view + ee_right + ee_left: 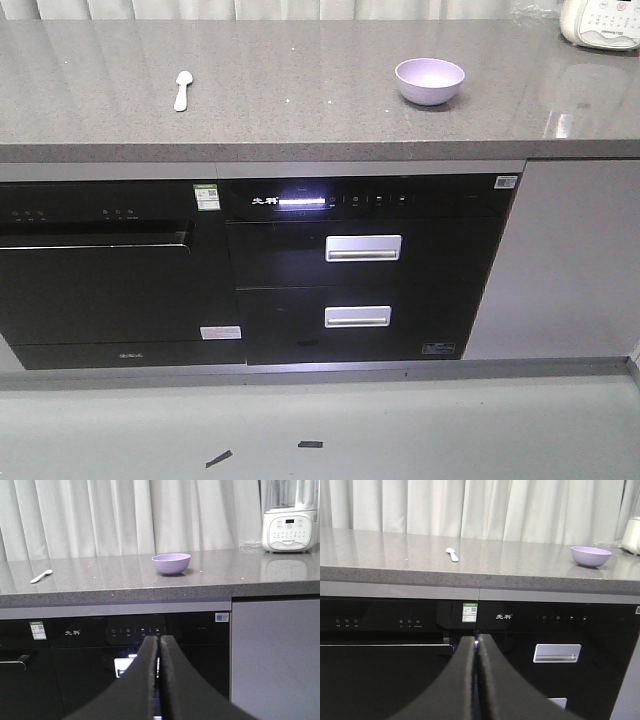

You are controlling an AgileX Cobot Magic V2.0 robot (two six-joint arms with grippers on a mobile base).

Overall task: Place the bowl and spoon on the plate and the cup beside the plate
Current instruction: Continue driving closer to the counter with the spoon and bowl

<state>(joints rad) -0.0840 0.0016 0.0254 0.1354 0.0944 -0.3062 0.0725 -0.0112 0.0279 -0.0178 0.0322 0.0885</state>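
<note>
The bowl (429,80) sat upright on the grey stone surface (300,120), in its right half and back from the front edge. The spoon (182,89) lay flat well to the left of it, scoop toward the back and handle toward the front edge. Neither the plate nor the cup showed in any of the 3 views, so their places could not be told.

The left gripper (476,641) had its 2 dark fingers pressed together with nothing between them, seen against the black appliance fronts (120,280) but above the level of the surface. The right gripper (159,640) was likewise closed on nothing, at a similar height and roughly facing the bowl.

The bowl looked like light, stiff plastic with a glossy skin, so it was probably slippery. A pinch over the rim, 1 finger inside and 1 outside, seemed safer than squeezing the rounded wall. The spoon was thin and light and lay flush on polished stone, so it would likely skate if nudged. A grip from above across the middle of the handle looked the best hold.

A white blender base (290,527) stood at the far right of the surface, well apart from the bowl, and a pale curtain (125,515) hung behind. The front lip of the surface lay below both grippers, so neither arm should need to rise past it before reaching in.
</note>
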